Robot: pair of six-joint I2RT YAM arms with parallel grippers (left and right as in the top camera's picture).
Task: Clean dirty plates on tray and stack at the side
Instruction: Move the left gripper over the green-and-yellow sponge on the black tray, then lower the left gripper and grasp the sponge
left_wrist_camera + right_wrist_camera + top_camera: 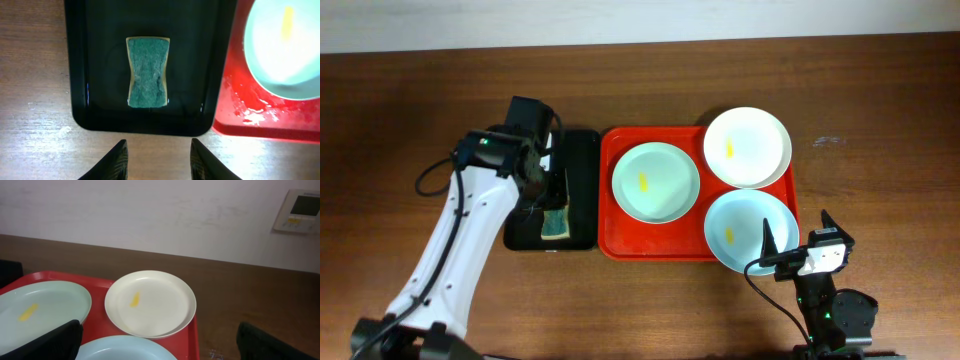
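Observation:
Three plates lie on the red tray (608,215): a mint plate (655,181) at the left, a white plate (748,147) at the back right, and a pale blue plate (750,230) at the front right. Each has a small yellow smear. My left gripper (552,185) is open and empty, held above the black tray (582,160); its fingers (157,160) point down, with the green sponge (147,72) just ahead. My right gripper (798,245) is open and empty by the pale blue plate's front right edge; its fingers (160,347) sit wide apart.
The black tray (80,75) touches the red tray's (235,115) left side and holds the sponge (556,225) near its front end. Bare wooden table lies around both trays. In the right wrist view, the white plate (150,302) overhangs the red tray's (100,325) right rim.

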